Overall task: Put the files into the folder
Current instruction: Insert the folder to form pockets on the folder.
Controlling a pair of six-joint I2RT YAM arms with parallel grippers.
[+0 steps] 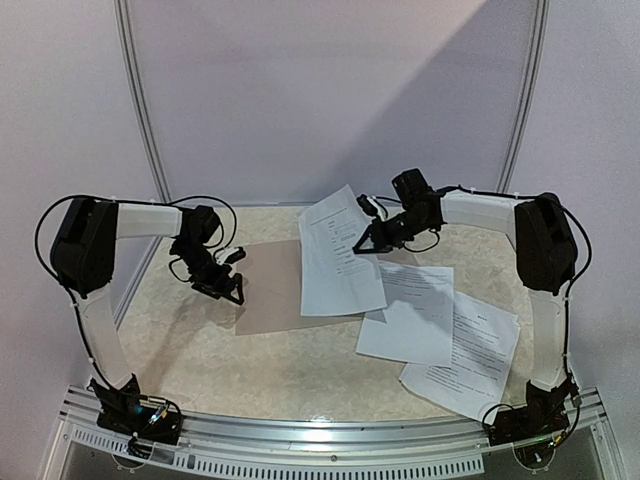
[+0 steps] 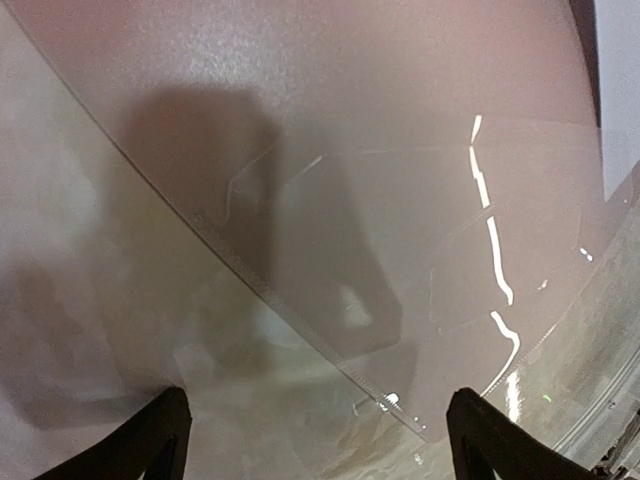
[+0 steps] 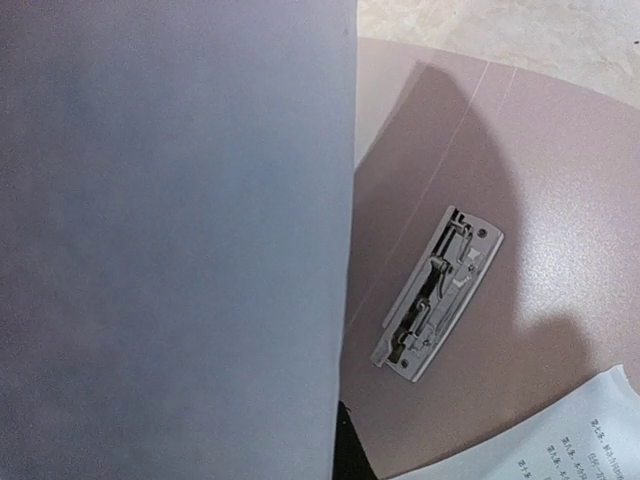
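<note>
The brownish-tan folder point(image 1: 272, 285) lies flat in the middle of the table. Its silver clip point(image 3: 437, 293) shows on the cover point(image 3: 560, 190) in the right wrist view. My right gripper point(image 1: 362, 244) is shut on one file, a white printed sheet point(image 1: 338, 255), lifted at its right edge and draped over the folder's right part. In the right wrist view this sheet point(image 3: 170, 240) fills the left side and hides the fingers. My left gripper point(image 1: 232, 291) hangs open at the folder's left edge, its fingertips point(image 2: 150, 445) apart above the folder's glossy surface point(image 2: 350, 130), holding nothing.
Two more printed files point(image 1: 412, 312) point(image 1: 468, 352) lie overlapping on the marbled tabletop point(image 1: 200, 345) to the right of the folder. A corner of one sheet point(image 3: 580, 440) shows in the right wrist view. White walls close the back and sides.
</note>
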